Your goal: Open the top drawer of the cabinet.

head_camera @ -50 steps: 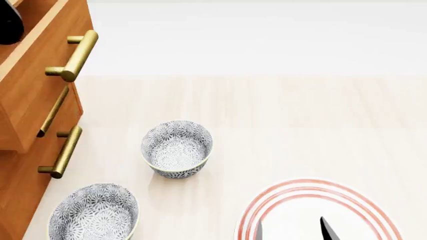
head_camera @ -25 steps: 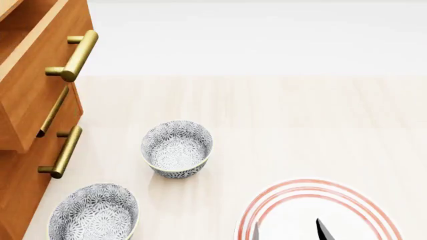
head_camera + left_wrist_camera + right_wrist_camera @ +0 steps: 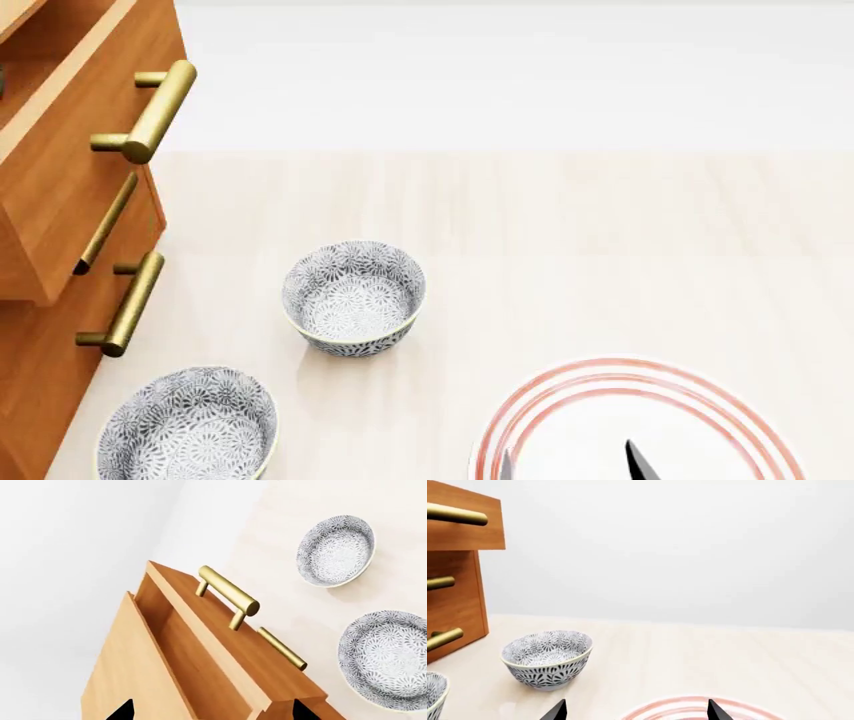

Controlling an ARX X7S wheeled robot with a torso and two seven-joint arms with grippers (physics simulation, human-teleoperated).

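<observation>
**Top drawer pulled out, both claws free**

Plate [image 3: 747, 420] with red rings lies nearest the robot, at the lower right of the head view. Above it hangs the right gripper [image 3: 569, 468], its two dark fingertips [image 3: 714, 711] spread apart and holding nothing. Two patterned bowls sit to the left on the pale table [image 3: 561, 250]: one bowl [image 3: 187, 424] close to the robot, just beside the foot of the cabinet [image 3: 27, 390], the other bowl [image 3: 354, 297] a little farther out. Beyond them, at the left edge, the cabinet rises with its three brass handles. The top drawer [image 3: 220, 645] juts out well past the two lower fronts, its inside open to view from above, and its brass handle [image 3: 228, 596] is untouched. The left gripper [image 3: 211, 711] hovers above the cabinet, looking down into the drawer; its fingertips stand wide apart, gripping nothing.
</observation>
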